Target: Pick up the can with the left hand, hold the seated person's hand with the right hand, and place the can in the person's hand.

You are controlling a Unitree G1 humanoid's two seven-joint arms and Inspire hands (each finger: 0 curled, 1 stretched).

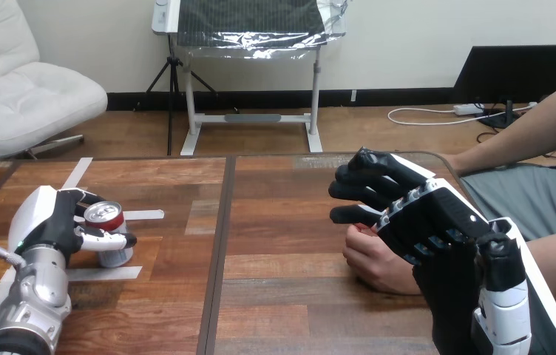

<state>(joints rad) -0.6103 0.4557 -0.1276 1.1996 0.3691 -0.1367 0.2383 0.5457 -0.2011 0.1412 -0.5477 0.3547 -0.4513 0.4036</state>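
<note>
Can (106, 224) clasped by left hand (49, 219), right hand (438, 218) slack-fingered above person's hand (375, 260) (part-hidden)

Left hand (55, 220) clasped the can (106, 222); right hand (438, 218) was poised over the person's hand (378, 262).
The silver left forearm (29, 299) came in from the lower left corner, its hand turned sideways, fingers and thumb curled round the can. The right arm (515, 310) rose from the lower right, back of the hand upward, fingers (364, 181) reaching leftward, lightly bent, clasping nothing; contact with the person's hand could not be told.
</note>
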